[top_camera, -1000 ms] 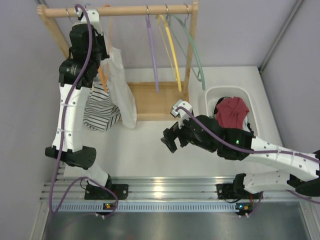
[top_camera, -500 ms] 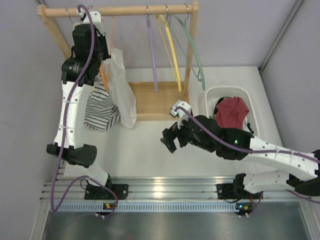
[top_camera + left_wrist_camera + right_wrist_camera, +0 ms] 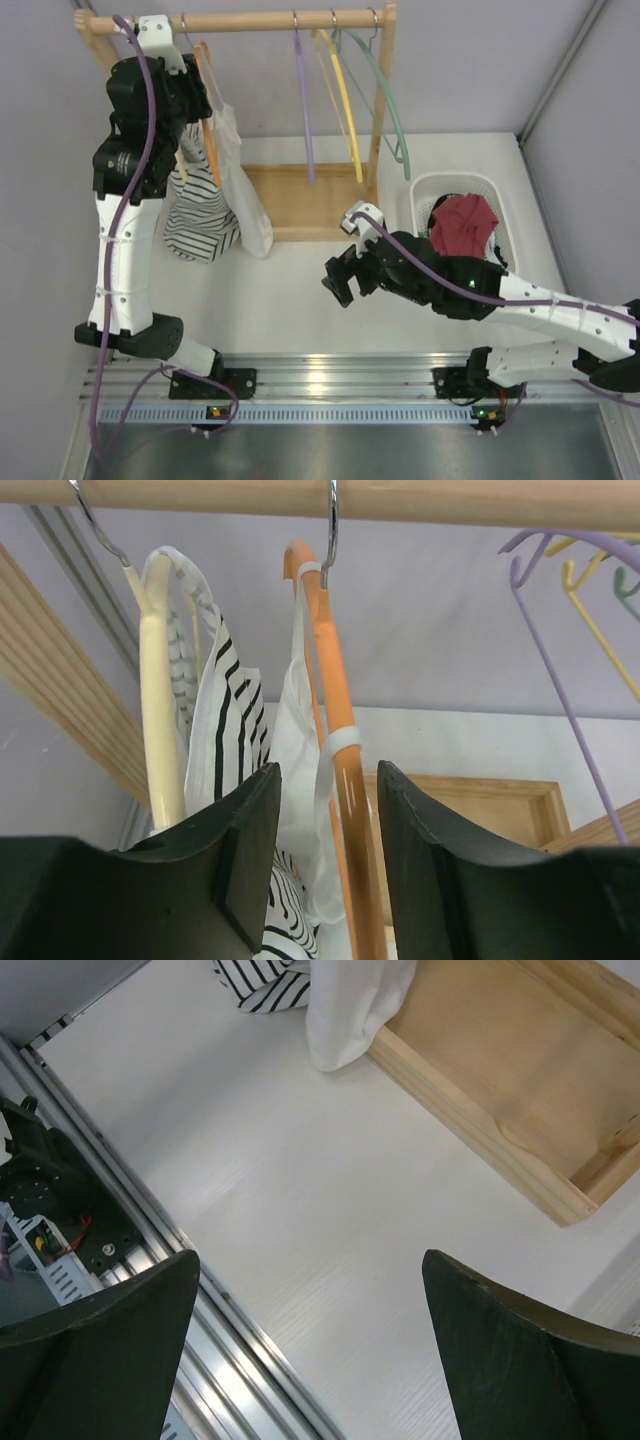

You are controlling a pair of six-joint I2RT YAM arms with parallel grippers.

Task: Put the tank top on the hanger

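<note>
The white tank top (image 3: 243, 195) hangs on the orange hanger (image 3: 204, 62), whose wire hook is over the wooden rail (image 3: 250, 20). In the left wrist view the orange hanger (image 3: 338, 690) runs down between my fingers, with a tank top (image 3: 298, 730) strap looped over it. My left gripper (image 3: 193, 97) is open high beside the hanger; the left wrist view shows the left gripper (image 3: 328, 780) with its jaws apart and a gap either side of the hanger. My right gripper (image 3: 336, 281) is open and empty above the table, as the right wrist view (image 3: 310, 1260) also shows.
A black-and-white striped top (image 3: 200, 218) hangs on a cream hanger (image 3: 155, 680) left of the tank top. Purple (image 3: 305, 110), yellow (image 3: 345, 110) and green (image 3: 390, 110) hangers hang further right. The rack's wooden base (image 3: 305, 200) lies below. A white basket (image 3: 425, 190) holds a dark red garment (image 3: 462, 222).
My left arm has risen slightly, with its gripper still at the hanger. The hanger and tank top have shifted slightly left along the rail. The right arm has not moved.
</note>
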